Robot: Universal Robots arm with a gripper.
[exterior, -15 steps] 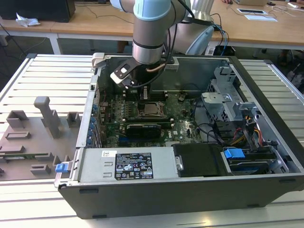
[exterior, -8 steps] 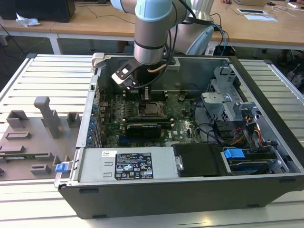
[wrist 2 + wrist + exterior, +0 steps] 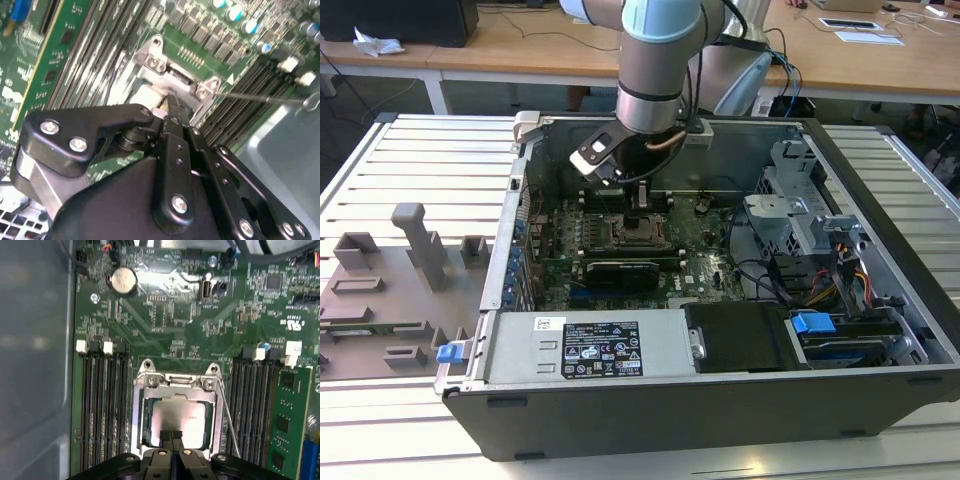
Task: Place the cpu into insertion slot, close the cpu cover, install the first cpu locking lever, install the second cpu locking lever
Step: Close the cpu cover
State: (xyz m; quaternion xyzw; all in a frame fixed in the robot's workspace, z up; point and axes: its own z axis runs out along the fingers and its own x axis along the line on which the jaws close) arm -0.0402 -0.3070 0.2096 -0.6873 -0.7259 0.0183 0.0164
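the arm (image 3: 658, 60) reaches straight down from above into the open computer case (image 3: 720, 410), which lies on its side on the slatted tabletop (image 3: 420, 150). its wrist is vertical and the pincer (image 3: 642, 208) points at the insertion slot (image 3: 628, 238), near the middle of the motherboard (image 3: 705, 265) and closer to the case's far wall.

in the first wrist view the cpu (image 3: 177, 419) lies flat in the slot, its silver top framed by the window of the cpu cover (image 3: 139, 415), which looks folded down over it. the pincer (image 3: 173, 437) has its two fingers pressed together with nothing between them, the tips at the cpu's near edge; whether they touch the metal or hover just above is hard to tell. a thin wire locking lever (image 3: 228, 412) slants along one side of the cover, between it and the memory slots (image 3: 255, 405).

the second wrist view looks from behind the pincer (image 3: 169, 106) and shows the lever (image 3: 260, 97) standing out from the cover's hinge corner.
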